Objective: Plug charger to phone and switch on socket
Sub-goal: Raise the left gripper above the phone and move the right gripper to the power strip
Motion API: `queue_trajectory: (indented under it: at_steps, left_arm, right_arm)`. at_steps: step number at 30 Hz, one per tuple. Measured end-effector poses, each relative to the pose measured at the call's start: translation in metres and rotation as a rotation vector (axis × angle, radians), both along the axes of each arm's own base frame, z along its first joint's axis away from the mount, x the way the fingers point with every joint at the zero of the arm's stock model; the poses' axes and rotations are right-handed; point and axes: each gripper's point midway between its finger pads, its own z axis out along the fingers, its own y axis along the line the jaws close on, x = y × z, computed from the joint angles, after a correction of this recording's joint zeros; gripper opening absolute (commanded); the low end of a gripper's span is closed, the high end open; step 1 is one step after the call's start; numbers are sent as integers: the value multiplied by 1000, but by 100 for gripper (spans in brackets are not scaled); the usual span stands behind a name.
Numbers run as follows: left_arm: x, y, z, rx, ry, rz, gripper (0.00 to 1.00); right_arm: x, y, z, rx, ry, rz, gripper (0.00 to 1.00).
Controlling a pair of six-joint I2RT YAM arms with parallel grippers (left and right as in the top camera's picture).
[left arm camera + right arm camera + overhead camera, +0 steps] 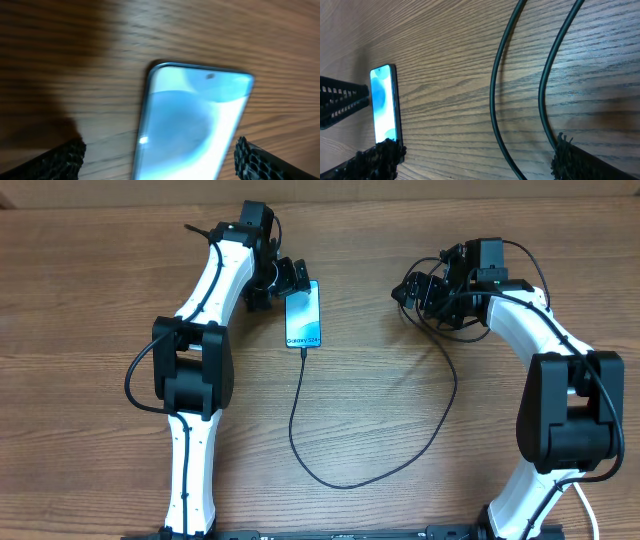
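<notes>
My left gripper [282, 285], upper left of centre: jaws fully wide, holding nothing. The phone [304, 316] lies flat just below-right of it. The charger [296, 415] loops from the phone's bottom edge, right and up, to my right gripper [425, 290], which is also wide and empty.

Phone [304, 316] scrn blue-cyan; charger [292, 420] blk; table [100, 480] brown (wood grain).

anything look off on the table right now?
One thing: the socket only partly shows, beneath the right arm. The cable already meets the phone's lower end, loops wide, and its far end vanishes under the open right gripper. Nothing looks damaged or spilled.
</notes>
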Motion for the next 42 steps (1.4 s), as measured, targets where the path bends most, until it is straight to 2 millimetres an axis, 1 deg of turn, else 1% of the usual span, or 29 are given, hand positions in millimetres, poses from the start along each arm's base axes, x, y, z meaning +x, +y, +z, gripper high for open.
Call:
queue_trajectory:
  at_steps: [6,8,10,12,13,14,15,18,19,20,22,24,30,33,36,39,42]
  left_arm:
    - [-11,27,1,157,25,-62,100]
    - [-10,33,8,191,15,-87,99]
    - [-10,38,19,215,-1,-110,96]
    - [-10,42,39,232,-28,-126,95]
    - [-11,43,59,235,-61,-131,96]
    - [-10,44,71,236,-84,-131,96]
    - [-12,44,86,234,-106,-132,100]
    - [-17,45,129,227,-179,-129,100]
    - [-18,45,151,222,-227,-124,100]
    - [-18,45,163,219,-254,-123,100]
    - [-19,46,179,216,-289,-119,100]
    - [-19,46,182,216,-297,-121,100]
    - [-19,46,180,220,-293,-125,100]
    - [-19,46,180,220,-294,-125,100]
    - [-19,46,180,220,-294,-125,100]
    - [-19,46,180,220,-294,-125,100]
    - [-19,46,180,220,-294,-125,100]
  right_arm:
    - [0,-1,0,-4,-1,-2,100]
    - [0,-1,0,-5,0,-2,100]
    - [0,-1,0,-5,0,-2,100]
    - [0,-1,0,-5,-1,-2,100]
    - [0,-1,-1,-6,0,-3,100]
    - [0,-1,-1,-6,0,-2,100]
    - [0,-1,-1,-6,0,-3,100]
    - [0,-1,-1,-7,0,-3,100]
    - [0,-1,-1,-7,0,-3,100]
    - [0,-1,-1,-7,1,-3,100]
    - [0,-1,-1,-7,2,-3,100]
    - [0,-1,-1,-7,2,-3,100]
    - [-2,-1,-2,-6,9,-3,100]
    - [-7,-1,-4,-5,33,-1,100]
    - [-17,-3,-7,0,90,-4,100]
    - [-24,-13,-3,5,144,-26,100]
    - [-21,-35,16,7,145,-72,100]
